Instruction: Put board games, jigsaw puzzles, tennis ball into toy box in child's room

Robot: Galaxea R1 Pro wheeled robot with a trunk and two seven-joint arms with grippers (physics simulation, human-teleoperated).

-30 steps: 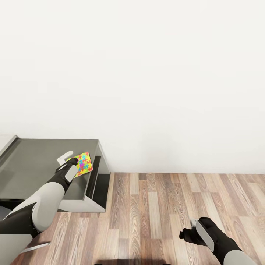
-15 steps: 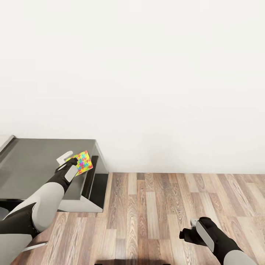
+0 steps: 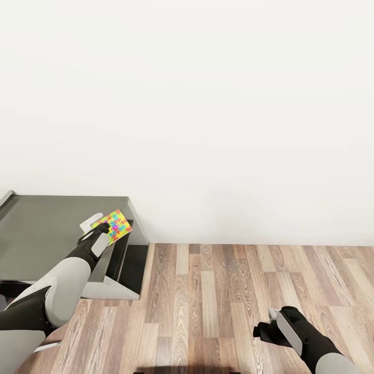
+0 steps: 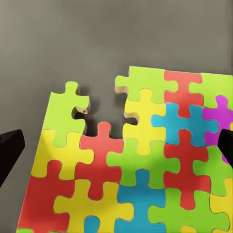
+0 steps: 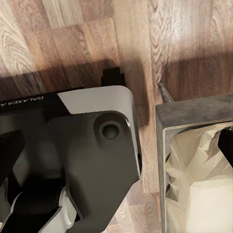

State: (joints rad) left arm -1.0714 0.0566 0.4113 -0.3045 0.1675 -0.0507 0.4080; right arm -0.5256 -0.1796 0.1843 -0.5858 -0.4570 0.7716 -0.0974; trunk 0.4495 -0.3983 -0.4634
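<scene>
A jigsaw puzzle [image 3: 116, 226] of bright interlocking pieces lies on the right end of the table's dark-grey lower section [image 3: 47, 234]. My left gripper [image 3: 101, 228] is open above it. The left wrist view looks flat onto the puzzle [image 4: 141, 165], which has one piece missing near an edge, and the dark fingertips [image 4: 8, 148] sit at both sides of the frame. My right gripper [image 3: 265, 328] hangs low over the wooden floor at the right. Its fingers stand apart with nothing between them.
A plain white wall [image 3: 208, 104] runs behind the table, with wooden floor [image 3: 218, 291] to its right. In the right wrist view, my own base [image 5: 92, 160] sits on the floor beside a grey-walled container [image 5: 194, 116] with crumpled white lining.
The whole view has shifted, so the table sits a little further left in the picture. Both arms keep their places in the view, and the puzzle has turned a little.
</scene>
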